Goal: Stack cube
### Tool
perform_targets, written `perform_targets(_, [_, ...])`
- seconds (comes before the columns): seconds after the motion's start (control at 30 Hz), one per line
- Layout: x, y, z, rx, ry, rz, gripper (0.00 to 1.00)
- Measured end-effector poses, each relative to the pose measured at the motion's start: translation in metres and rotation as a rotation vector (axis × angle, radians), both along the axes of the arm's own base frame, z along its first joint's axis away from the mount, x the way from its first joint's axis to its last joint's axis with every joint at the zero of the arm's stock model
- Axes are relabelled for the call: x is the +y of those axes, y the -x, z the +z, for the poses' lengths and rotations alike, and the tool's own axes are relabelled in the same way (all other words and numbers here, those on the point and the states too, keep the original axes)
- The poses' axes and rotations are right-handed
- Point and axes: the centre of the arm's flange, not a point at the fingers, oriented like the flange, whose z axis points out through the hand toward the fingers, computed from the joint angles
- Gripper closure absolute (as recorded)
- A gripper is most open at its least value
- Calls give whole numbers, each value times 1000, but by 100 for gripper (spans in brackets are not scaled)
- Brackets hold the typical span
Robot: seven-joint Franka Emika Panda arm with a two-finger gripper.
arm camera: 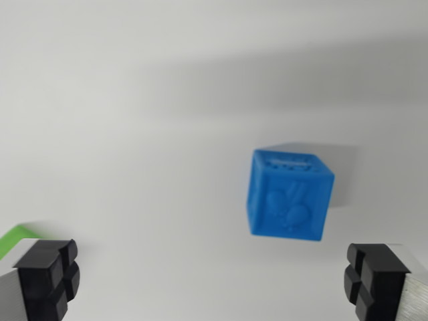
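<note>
A blue cube (289, 195) with an embossed figure on its near face rests on the white surface, right of centre in the wrist view. My gripper (210, 281) is open, its black fingertips (47, 277) at the bottom corners, with nothing between them. The cube lies beyond the fingertips, nearer the right finger. A sliver of a green thing (15, 237) shows at the left edge behind the left finger; most of it is hidden.
The white table surface (134, 134) fills the view, with a soft shadow band across the top right.
</note>
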Motion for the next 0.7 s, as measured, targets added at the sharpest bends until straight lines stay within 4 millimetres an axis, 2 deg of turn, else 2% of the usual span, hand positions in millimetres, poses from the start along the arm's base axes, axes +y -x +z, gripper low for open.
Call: perform_targets(0.7, [-42, 36, -70, 3, 1, -65, 0])
